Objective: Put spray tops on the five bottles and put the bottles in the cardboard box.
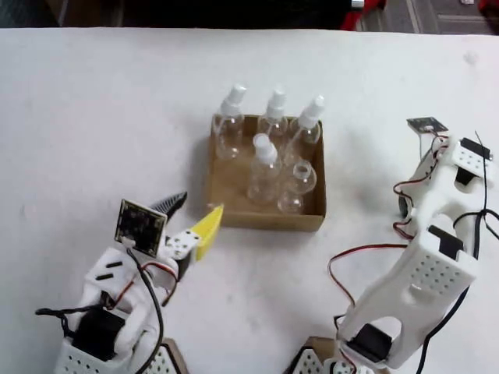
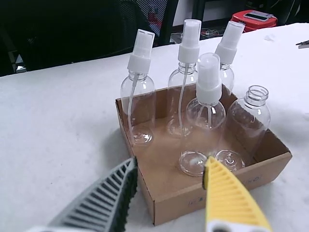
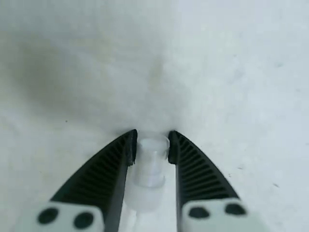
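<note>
The cardboard box [image 1: 265, 220] stands mid-table with five clear bottles upright in it. Several wear white spray tops, such as the front one [image 1: 263, 167] [image 2: 205, 125]. One bottle [image 1: 299, 183] [image 2: 248, 121] at the box's front right corner has a bare open neck. My left gripper [image 1: 200, 204] [image 2: 170, 166] is open and empty, with one grey and one yellow finger, just outside the box's front left corner [image 2: 159, 208]. My right arm [image 1: 437, 187] stands to the right of the box. My right gripper [image 3: 152, 140] points down at the white table, shut on a white spray top [image 3: 149, 169].
White tabletop [image 1: 101, 117] stretches wide to the left and behind the box. Red and black cables [image 1: 366, 253] trail from the right arm near the table's front. A dark floor and chair legs lie beyond the far edge.
</note>
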Robot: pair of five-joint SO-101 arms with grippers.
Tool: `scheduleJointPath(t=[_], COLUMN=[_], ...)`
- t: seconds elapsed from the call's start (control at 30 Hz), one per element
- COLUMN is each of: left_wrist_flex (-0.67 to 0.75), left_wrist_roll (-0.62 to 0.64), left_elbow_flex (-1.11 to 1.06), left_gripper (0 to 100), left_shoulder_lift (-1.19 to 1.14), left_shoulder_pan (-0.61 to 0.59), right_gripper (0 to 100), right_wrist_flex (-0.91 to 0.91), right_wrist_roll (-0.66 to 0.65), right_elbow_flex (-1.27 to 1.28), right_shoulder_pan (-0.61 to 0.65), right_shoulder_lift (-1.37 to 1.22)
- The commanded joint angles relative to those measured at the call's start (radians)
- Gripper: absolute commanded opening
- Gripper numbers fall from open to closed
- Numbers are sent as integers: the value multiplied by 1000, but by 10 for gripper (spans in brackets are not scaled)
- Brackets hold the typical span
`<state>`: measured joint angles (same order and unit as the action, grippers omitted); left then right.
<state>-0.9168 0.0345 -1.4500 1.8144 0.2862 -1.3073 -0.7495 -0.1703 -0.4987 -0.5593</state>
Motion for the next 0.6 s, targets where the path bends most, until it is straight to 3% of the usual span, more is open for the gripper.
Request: scheduleJointPath(t=[0.0,0.3,0.57], left_wrist_flex=[28,29,23], left_wrist_roll=[-9,-5,-8], left_elbow_flex=[5,9,11], left_gripper=[226,226,226], left_shoulder_lift=[8,8,8], left_shoulder_pan=[-7,-5,82], right_gripper=[16,16,16], right_wrist_flex=[-30,-277,-383], right_wrist_roll=[-11,11,206], right_elbow_flex=[-20,-126,-133], right_shoulder_pan=[21,91,257], right_shoulder_lift=[70,372,817])
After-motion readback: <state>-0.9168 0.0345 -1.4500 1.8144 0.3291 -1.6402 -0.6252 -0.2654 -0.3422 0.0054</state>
